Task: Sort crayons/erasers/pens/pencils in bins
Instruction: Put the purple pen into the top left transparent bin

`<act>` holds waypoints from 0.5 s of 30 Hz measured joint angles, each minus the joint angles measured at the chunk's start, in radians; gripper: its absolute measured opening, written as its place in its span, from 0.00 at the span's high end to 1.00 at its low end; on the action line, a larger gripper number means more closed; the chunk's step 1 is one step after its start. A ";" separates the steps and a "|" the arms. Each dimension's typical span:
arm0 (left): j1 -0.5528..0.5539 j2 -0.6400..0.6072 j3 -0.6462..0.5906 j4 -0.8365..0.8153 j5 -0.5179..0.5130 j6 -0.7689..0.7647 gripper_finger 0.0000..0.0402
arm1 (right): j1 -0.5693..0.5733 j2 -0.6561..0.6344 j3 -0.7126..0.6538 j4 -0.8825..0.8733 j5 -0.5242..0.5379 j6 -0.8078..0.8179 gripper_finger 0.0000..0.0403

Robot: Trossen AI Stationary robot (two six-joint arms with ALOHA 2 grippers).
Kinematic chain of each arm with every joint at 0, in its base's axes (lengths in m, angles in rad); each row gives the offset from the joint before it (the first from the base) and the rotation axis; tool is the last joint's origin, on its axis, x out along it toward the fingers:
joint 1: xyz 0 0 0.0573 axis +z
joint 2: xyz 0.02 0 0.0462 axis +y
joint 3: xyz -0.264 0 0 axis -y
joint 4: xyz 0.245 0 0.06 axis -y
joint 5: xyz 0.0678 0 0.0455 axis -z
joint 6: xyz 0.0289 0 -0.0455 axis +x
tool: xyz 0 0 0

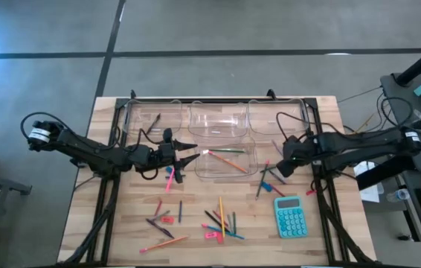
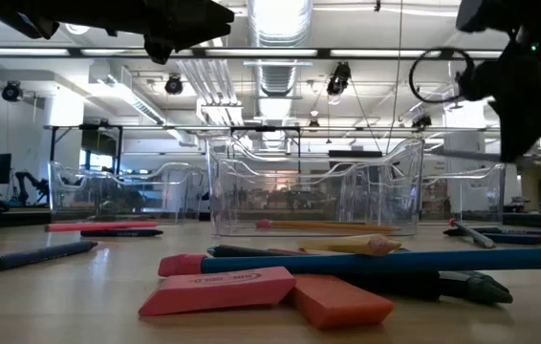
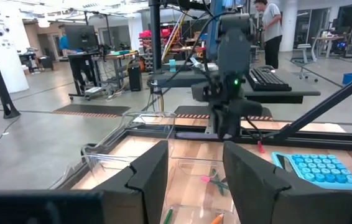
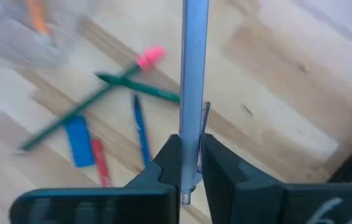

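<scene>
Grey pen [image 4: 194, 81] sits clamped between the right gripper [image 4: 189, 163] jaws, pointing toward twelve o'clock; left gripper [image 3: 194, 171] jaws stand apart, empty.

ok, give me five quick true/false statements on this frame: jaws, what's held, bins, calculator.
1. The right gripper has its jaws shut on a slim grey pen. True.
2. The left gripper holds an orange pencil. False: its jaws stand open with nothing between them.
3. The teal calculator lies inside a bin. False: it lies on the wooden table, outside the bins.
4. The clear plastic bin nearest the table's middle already holds long thin pencils. True.
5. All loose items are sorted. False: a scatter of coloured sticks and erasers lies on the table.
</scene>
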 joint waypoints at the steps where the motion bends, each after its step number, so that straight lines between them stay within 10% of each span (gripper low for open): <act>1: 0.000 0.000 0.000 0.003 0.000 0.000 0.66 | 0.000 -0.010 0.010 0.004 0.011 -0.007 0.93; 15: 0.000 0.058 0.025 0.084 0.050 -0.087 0.56 | 0.000 -0.035 0.019 0.520 0.034 -0.358 0.93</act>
